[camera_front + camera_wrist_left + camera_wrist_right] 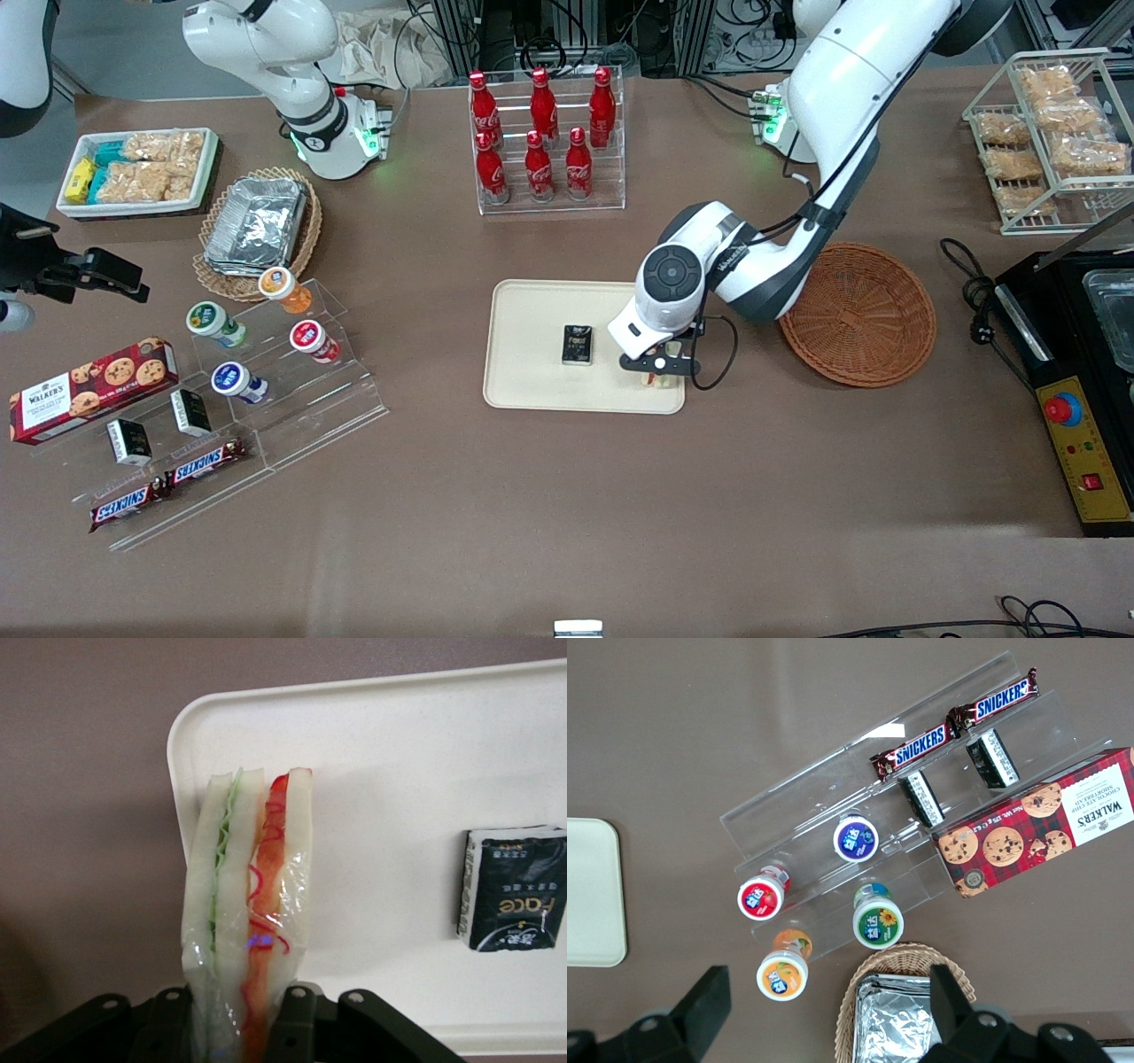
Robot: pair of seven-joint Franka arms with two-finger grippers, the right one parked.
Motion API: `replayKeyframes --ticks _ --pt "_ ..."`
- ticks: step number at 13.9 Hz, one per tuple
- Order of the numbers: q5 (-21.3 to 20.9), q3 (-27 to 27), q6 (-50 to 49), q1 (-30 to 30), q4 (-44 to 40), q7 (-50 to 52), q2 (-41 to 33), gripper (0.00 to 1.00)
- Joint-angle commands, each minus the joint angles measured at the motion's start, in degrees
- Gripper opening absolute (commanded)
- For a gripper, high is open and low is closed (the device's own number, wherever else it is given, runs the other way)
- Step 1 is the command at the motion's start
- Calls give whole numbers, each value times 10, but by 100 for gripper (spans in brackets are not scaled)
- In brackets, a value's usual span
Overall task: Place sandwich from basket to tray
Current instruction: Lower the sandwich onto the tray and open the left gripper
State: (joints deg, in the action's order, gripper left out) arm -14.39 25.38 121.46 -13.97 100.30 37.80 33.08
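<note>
1. Snickers bars (168, 486) lie nearest the front camera, on the lowest step of a clear acrylic riser (266, 416), with a Walkers cookie box (91, 388) at about 10 o'clock from them.
2. Four small round tubs (252, 335) with coloured lids sit on the riser's upper steps; a lacy tan wicker basket (257, 232) of foil containers stands at 12 o'clock from them, farther from the front camera.
3. Six red cola bottles (542, 137) stand upright in a clear rack at 12 o'clock from the tray (532, 372).
4. On the cream tray lies a small black packet (578, 345), flat and well apart from the rim.
5. At 3 o'clock from the packet, the left gripper (660, 368) hangs over the tray's corner nearest the reddish-brown basket (859, 315).
6. In the wrist view the black fingers (297, 1019) are clamped on the sandwich (252, 912), one on each bread face; the wedge stands on edge with its red, orange and green filling showing, over the tray near its rounded corner. Whether it touches the tray I cannot tell.
7. The round reddish-brown basket sits just beside the tray, toward the working arm's end of the table.
</note>
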Motion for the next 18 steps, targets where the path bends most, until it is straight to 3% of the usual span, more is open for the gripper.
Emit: replayKeyframes --ticks 1,6,7,8,9,10,18 --pt "-20 -1 13 -5 -12 29 17 0" --pt "-54 -2 25 -5 -12 46 38 0" --pt "-54 -2 26 -5 -12 45 39 8" --pt "-54 -2 26 -5 -12 42 41 26" --pt "-56 -2 26 -8 -12 41 42 59" --pt "-64 -2 26 -10 -12 45 42 100" --pt "-58 -1 8 -8 -23 47 19 100"
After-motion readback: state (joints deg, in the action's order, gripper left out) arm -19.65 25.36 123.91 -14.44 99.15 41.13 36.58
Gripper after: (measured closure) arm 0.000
